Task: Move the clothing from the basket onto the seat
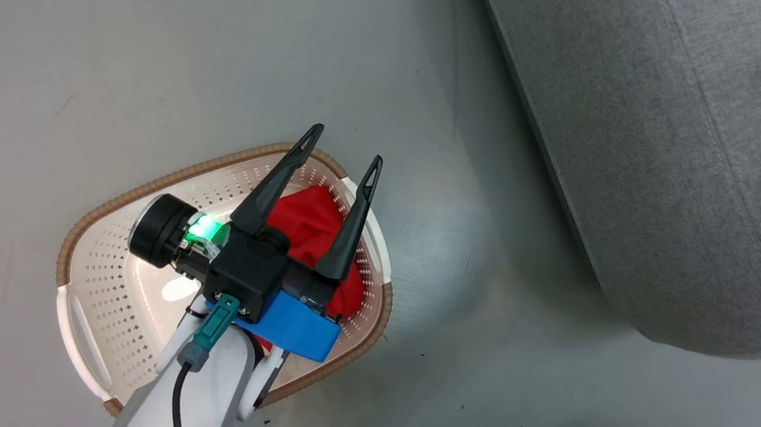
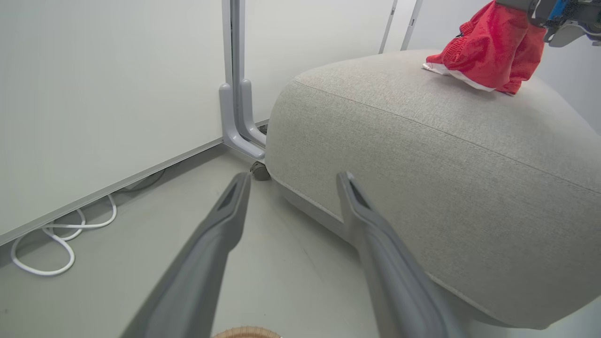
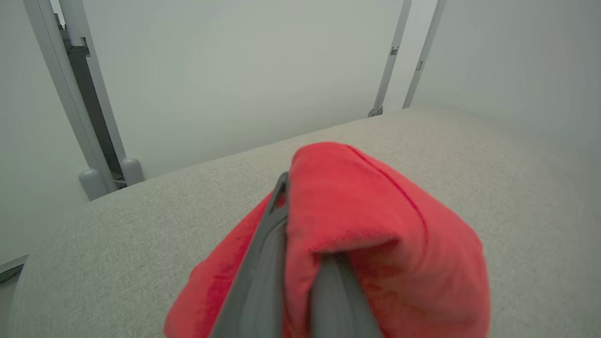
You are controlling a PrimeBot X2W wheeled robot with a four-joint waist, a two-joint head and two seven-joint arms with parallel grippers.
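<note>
Left gripper: fingers spread wide and empty, hanging over the basket.
Basket: one red garment lies bunched against the wall nearest the seat. A grab there may catch that wall and lift the basket too.
Floor: bare strip between basket and seat. A loose carry could drop cloth here.
Right gripper: fingers closed on the second garment, whose hem touches the seat top. Cloth folds over one finger, so it may cling on release and be dragged off.
</note>
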